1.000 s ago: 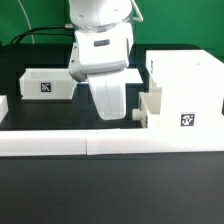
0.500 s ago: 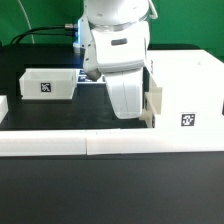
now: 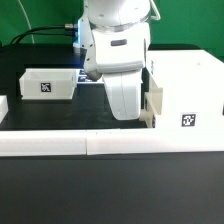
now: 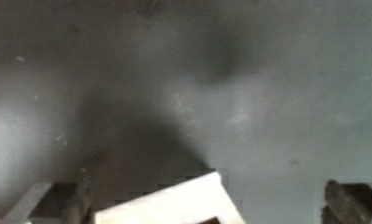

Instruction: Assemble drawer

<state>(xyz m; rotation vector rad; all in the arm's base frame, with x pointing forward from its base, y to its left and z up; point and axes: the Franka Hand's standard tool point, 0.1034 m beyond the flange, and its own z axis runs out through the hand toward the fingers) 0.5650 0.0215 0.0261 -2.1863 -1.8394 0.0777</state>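
Note:
The tall white drawer housing (image 3: 187, 82) stands at the exterior view's right, with a tag on its front. A small white tray (image 3: 154, 104) sits partly inside its open side. My gripper (image 3: 127, 113) hangs low right beside that tray, its white hand hiding the fingertips. In the wrist view my gripper (image 4: 204, 212) has its two dark fingers (image 4: 57, 204) wide apart, with a white corner of a drawer part (image 4: 165, 202) between them, clear of the far finger. A second tray (image 3: 48, 83) with a tag lies at the exterior view's left.
A long low white border wall (image 3: 60, 143) runs across the front of the black table. A short white piece (image 3: 3, 108) sits at the exterior view's far left edge. Cables hang behind the arm at the back.
Over the last second my gripper moved toward the exterior view's right, up against the tray at the housing. The tray's knob still partly shows. My gripper moved only slightly in the last half second.

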